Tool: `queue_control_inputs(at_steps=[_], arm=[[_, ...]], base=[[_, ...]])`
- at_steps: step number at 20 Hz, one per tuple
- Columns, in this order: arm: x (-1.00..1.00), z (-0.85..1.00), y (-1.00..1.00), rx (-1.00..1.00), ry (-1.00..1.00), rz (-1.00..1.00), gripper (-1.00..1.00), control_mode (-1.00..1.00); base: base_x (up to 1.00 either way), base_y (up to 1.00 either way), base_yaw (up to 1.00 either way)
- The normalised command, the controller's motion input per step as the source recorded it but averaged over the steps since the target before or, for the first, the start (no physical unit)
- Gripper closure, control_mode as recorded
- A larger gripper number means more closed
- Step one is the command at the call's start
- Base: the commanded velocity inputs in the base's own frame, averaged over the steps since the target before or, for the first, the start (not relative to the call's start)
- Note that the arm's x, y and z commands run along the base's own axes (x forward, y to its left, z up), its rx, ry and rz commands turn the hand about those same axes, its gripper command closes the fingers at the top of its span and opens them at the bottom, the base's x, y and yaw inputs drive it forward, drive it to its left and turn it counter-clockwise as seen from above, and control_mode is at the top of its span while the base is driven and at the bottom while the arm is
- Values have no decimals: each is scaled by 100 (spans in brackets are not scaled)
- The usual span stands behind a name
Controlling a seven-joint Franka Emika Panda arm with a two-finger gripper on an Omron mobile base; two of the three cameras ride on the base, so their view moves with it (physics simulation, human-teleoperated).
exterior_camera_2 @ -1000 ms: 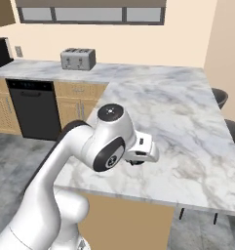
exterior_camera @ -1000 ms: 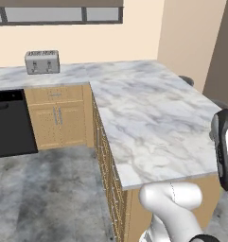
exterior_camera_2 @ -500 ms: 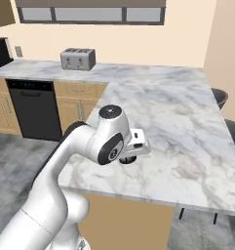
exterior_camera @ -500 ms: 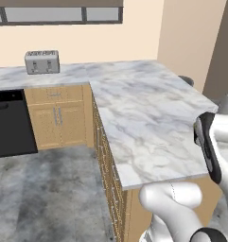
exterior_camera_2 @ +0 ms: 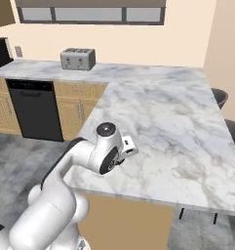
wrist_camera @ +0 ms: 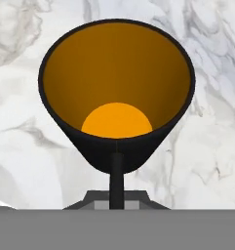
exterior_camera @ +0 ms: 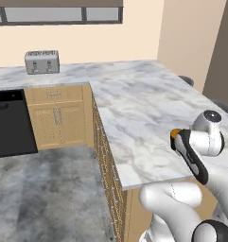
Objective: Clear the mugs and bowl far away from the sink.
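my gripper point(wrist_camera: 117, 188) is closed down tight on the handle of the mug point(wrist_camera: 117, 93), black outside and orange inside. the mug's open mouth faces my hand camera. it is held above the marble counter point(exterior_camera: 134, 104), near the counter's front edge, with a toaster point(exterior_camera: 41, 62) well apart.

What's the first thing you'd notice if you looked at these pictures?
The black mug with its bright orange inside, gripped at its handle by the robot's tool above the white marble counter. Far off, a silver toaster sits by the wall.
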Motion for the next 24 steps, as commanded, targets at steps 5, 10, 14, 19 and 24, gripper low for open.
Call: queue_control_inputs(at_steps=[5,10,14,19,24], arm=[[33,-43,20,-2,0,2,100,-100],[19,-30,0,0,0,6,100,-100],[18,-27,0,0,0,6,100,-100],[23,-11,0,0,0,3,100,-100],[29,-6,0,0,0,0,100,-100]], base=[[0,0,0],[0,0,0],[0,0,0],[0,0,0],[0,0,0]])
